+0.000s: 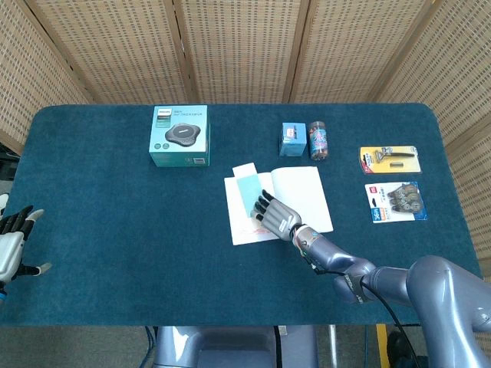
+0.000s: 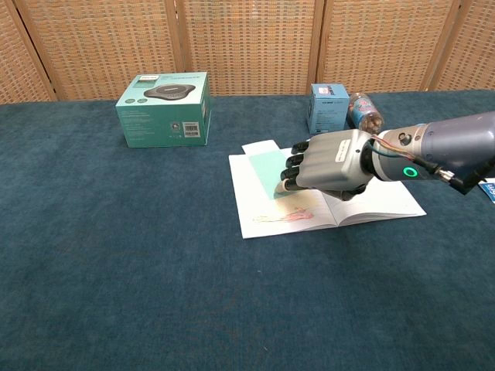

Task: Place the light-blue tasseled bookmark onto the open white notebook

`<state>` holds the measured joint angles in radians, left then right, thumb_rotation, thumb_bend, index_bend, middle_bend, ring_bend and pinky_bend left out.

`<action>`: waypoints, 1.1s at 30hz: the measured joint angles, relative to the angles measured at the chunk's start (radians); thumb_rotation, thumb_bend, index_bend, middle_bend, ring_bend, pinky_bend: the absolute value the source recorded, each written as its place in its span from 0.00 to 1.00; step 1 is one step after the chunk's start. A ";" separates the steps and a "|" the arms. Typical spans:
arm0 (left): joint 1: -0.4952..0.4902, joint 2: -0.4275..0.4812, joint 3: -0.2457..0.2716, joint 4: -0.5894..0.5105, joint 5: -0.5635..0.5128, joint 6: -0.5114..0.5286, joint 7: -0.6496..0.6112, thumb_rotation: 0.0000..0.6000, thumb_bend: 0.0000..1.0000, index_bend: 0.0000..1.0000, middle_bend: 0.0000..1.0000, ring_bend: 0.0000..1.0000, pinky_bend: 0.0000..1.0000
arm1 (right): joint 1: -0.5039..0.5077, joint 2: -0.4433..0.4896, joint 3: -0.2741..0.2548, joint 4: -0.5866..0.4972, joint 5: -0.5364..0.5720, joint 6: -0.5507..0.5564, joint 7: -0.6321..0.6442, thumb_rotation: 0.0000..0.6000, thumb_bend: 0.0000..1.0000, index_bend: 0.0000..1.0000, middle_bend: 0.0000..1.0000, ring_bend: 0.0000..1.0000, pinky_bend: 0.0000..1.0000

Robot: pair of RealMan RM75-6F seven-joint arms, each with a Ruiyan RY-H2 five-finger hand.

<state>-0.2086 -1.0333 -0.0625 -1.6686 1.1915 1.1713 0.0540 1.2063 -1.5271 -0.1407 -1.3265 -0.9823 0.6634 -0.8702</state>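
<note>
My right hand [image 2: 329, 168] presses, fingers loosely curled on nothing, I think, on the light-blue tasseled bookmark [image 2: 271, 171] lying on the open white notebook [image 2: 379, 199]; withdrawing carelessly could drag it off.

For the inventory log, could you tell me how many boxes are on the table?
2. A large teal box stands at the back left. A small blue box stands at the back centre, beside the jar. The flat blister packs at the right are not boxes.
</note>
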 measured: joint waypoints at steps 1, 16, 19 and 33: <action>0.000 0.000 0.000 -0.001 0.000 0.000 0.001 1.00 0.00 0.00 0.00 0.00 0.00 | -0.004 0.004 -0.003 -0.005 -0.004 0.003 0.000 1.00 1.00 0.07 0.10 0.00 0.00; -0.003 -0.006 0.006 -0.006 0.004 0.001 0.018 1.00 0.00 0.00 0.00 0.00 0.00 | -0.058 0.071 -0.036 -0.091 -0.018 0.069 -0.032 1.00 1.00 0.12 0.15 0.00 0.00; -0.003 -0.006 0.006 -0.007 0.005 0.002 0.020 1.00 0.00 0.00 0.00 0.00 0.00 | -0.065 0.086 -0.039 -0.120 -0.019 0.079 -0.041 1.00 1.00 0.12 0.15 0.00 0.00; -0.003 -0.005 0.009 -0.011 0.010 0.005 0.021 1.00 0.00 0.00 0.00 0.00 0.00 | -0.068 0.081 -0.017 -0.191 0.024 0.094 -0.081 1.00 1.00 0.13 0.15 0.00 0.01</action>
<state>-0.2113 -1.0383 -0.0534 -1.6800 1.2016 1.1765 0.0747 1.1387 -1.4462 -0.1575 -1.5176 -0.9579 0.7570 -0.9513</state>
